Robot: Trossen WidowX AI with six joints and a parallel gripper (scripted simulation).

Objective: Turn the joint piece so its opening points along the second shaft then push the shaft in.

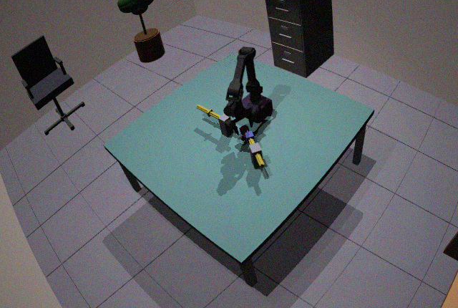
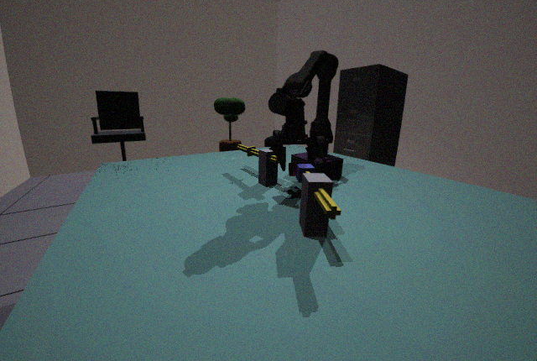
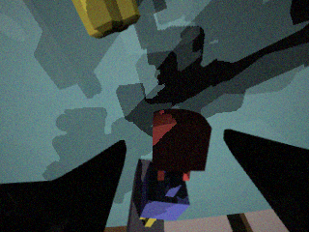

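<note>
A red joint piece [image 1: 244, 129] [image 3: 183, 142] is hinged to a blue part [image 1: 249, 135] [image 2: 304, 169] [image 3: 166, 210] on the fixed yellow shaft [image 1: 260, 159] [image 2: 325, 202]. That shaft is held in a grey block [image 1: 255, 147] [image 2: 315, 207]. The second yellow shaft [image 1: 202, 109] [image 2: 246, 148] [image 3: 108, 18], with a small collar, runs through the other block [image 1: 225, 125] [image 2: 268, 168]; its near end shows apart from the joint piece at the wrist view's upper left. My gripper [image 3: 176, 137] is open and empty, its fingertips on either side of the red piece in the wrist view. Which way the opening points, I cannot tell.
The arm's base [image 1: 257, 108] [image 2: 323, 167] stands close behind the joint piece on the teal table [image 1: 177, 171] [image 2: 151, 326]. The two blocks stand on either side of the gripper area. A chair, a potted plant and a filing cabinet stand beyond the table.
</note>
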